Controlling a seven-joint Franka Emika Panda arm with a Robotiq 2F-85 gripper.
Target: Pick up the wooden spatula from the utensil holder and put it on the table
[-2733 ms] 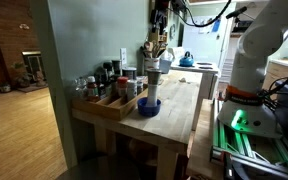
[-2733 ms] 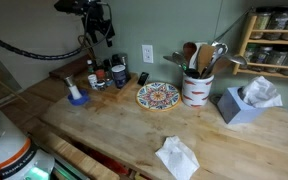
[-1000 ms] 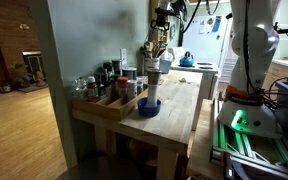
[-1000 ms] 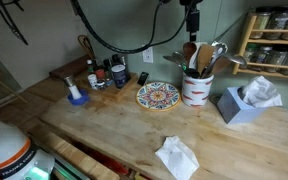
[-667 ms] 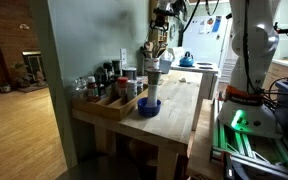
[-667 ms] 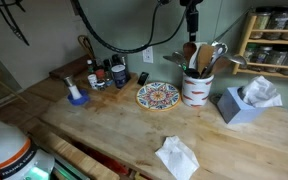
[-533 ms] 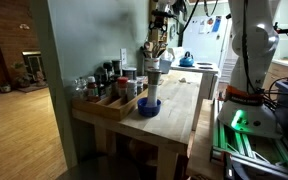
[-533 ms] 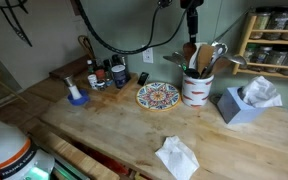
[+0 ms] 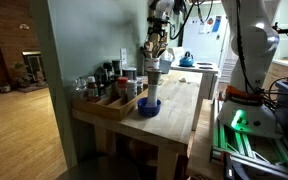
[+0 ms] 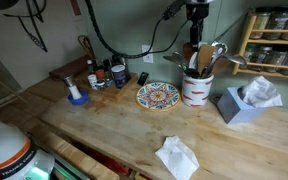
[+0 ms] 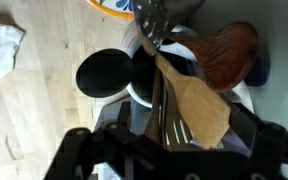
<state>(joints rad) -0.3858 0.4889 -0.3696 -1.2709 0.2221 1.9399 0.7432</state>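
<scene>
The wooden spatula (image 11: 196,108) stands blade-up in the white, red-banded utensil holder (image 10: 195,90) at the back of the light-wood table (image 10: 114,125). It stands among a dark wooden spoon (image 11: 229,50), a black ladle (image 11: 104,75) and metal utensils. My gripper (image 10: 197,38) hangs just above the utensil tops. In the wrist view my gripper (image 11: 174,142) is open, with its fingers wide on either side of the spatula's blade and not touching it. In an exterior view the gripper (image 9: 160,26) is above the utensils (image 9: 156,50).
A patterned plate (image 10: 158,95) lies beside the holder, with a blue tissue box (image 10: 246,103) on the holder's other side. A crumpled napkin (image 10: 177,155) lies near the front. A tray of jars (image 9: 109,100) and a blue bowl (image 10: 76,98) stand at the far end. A spice shelf (image 10: 274,35) hangs on the wall.
The arm swung from over the jars to above the utensil holder. In the last second the gripper lowered slightly toward the utensils.
</scene>
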